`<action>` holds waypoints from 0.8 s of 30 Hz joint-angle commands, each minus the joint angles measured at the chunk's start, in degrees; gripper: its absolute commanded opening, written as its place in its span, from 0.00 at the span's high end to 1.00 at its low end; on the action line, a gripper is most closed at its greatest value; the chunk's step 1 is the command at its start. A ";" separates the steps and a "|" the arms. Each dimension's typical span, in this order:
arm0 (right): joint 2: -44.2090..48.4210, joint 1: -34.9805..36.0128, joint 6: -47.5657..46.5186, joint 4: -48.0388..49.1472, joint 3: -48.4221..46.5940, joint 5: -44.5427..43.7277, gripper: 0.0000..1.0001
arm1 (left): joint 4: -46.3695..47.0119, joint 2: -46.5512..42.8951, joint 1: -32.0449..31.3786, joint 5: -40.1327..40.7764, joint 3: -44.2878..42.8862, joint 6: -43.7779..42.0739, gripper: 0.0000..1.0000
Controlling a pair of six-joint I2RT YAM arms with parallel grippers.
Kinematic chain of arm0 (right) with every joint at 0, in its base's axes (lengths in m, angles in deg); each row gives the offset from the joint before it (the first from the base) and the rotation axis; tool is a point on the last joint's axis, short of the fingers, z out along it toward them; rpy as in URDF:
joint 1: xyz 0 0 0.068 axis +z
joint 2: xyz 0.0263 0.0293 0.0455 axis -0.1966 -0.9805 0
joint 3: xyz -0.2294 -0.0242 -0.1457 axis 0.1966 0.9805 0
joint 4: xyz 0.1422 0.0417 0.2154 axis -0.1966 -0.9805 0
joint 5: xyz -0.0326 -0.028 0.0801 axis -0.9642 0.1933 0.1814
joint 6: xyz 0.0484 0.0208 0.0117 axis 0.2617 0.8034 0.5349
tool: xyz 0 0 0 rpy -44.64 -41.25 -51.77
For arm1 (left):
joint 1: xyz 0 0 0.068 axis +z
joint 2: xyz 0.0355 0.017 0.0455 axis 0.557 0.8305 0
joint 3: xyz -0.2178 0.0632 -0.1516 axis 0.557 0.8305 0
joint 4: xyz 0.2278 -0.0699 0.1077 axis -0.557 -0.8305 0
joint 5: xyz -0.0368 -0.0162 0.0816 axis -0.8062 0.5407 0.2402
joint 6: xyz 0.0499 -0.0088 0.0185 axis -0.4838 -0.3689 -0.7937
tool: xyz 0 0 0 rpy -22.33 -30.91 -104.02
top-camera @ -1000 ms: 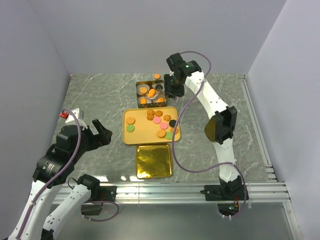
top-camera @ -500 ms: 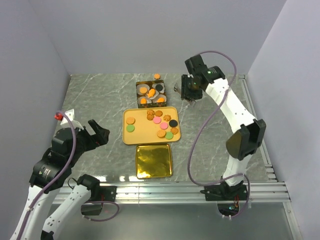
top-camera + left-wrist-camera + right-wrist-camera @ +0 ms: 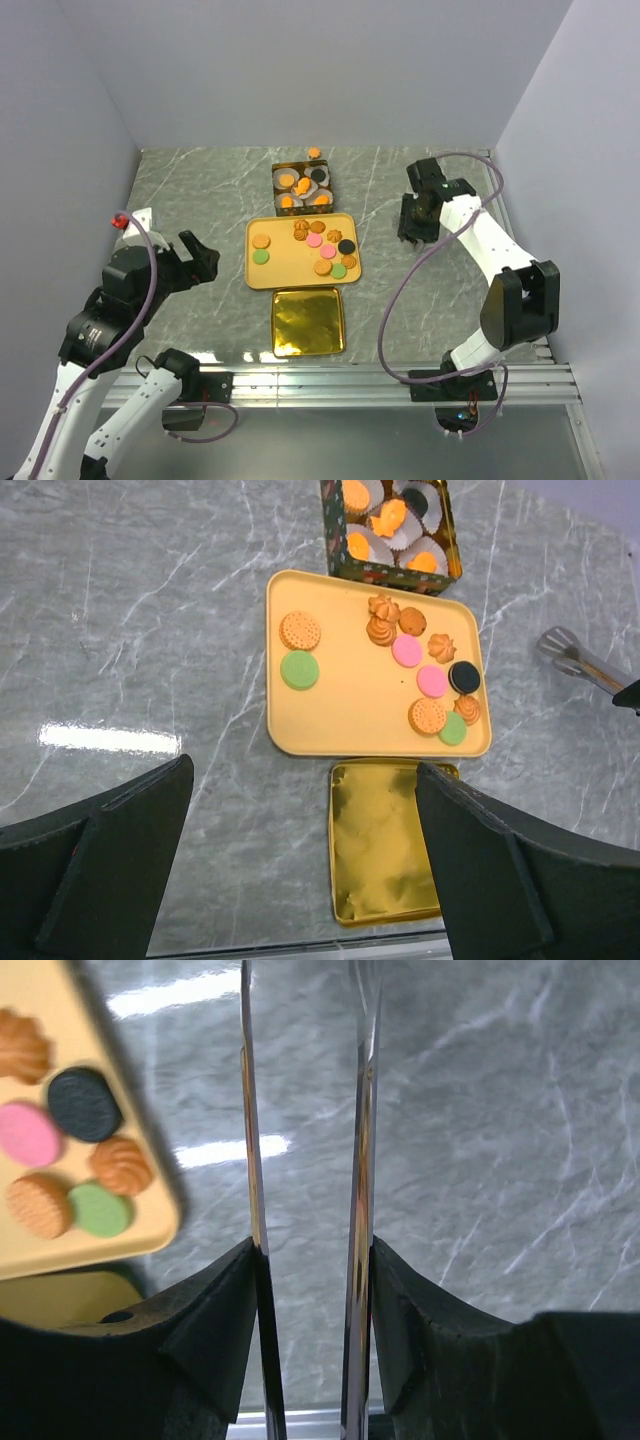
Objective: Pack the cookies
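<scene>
Several cookies lie on the yellow tray (image 3: 285,268): orange (image 3: 261,241), green (image 3: 261,257), pink (image 3: 314,240), black (image 3: 346,246); they also show in the left wrist view (image 3: 300,631). More cookies sit in white paper cups in the open tin (image 3: 275,188). One orange cookie (image 3: 314,153) lies on the table behind the tin. My right gripper (image 3: 412,232) is shut on metal tongs (image 3: 362,1160) and hovers over bare table to the right of the tray; the tongs' tip shows in the left wrist view (image 3: 565,645). My left gripper (image 3: 205,262) (image 3: 300,770) is open and empty, left of the tray.
A gold tin lid (image 3: 308,321) lies inside-up just in front of the tray. The grey marble table is walled at the back and sides. A metal rail (image 3: 400,378) runs along the near edge.
My right arm has swung from over the tin to the right and toward the near side, carrying the tongs. My left arm has shifted slightly.
</scene>
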 commanded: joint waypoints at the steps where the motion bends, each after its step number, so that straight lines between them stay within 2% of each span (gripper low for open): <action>1: 2.44 -2.19 0.52 7.94 4.49 -0.53 0.48 | 2.25 0.59 0.25 -1.42 -0.14 -1.78 0.01; 13: -4.50 -2.63 1.75 12.34 14.08 3.78 0.48 | 5.67 2.35 0.25 -0.45 0.65 -4.06 0.00; 19: -11.35 -2.55 2.98 10.94 14.61 2.91 0.43 | 7.87 2.53 0.25 -1.50 1.79 -4.85 0.01; 24: -12.59 -2.55 4.30 10.06 14.70 1.24 0.37 | 8.49 2.62 0.25 -1.68 1.88 -5.47 0.01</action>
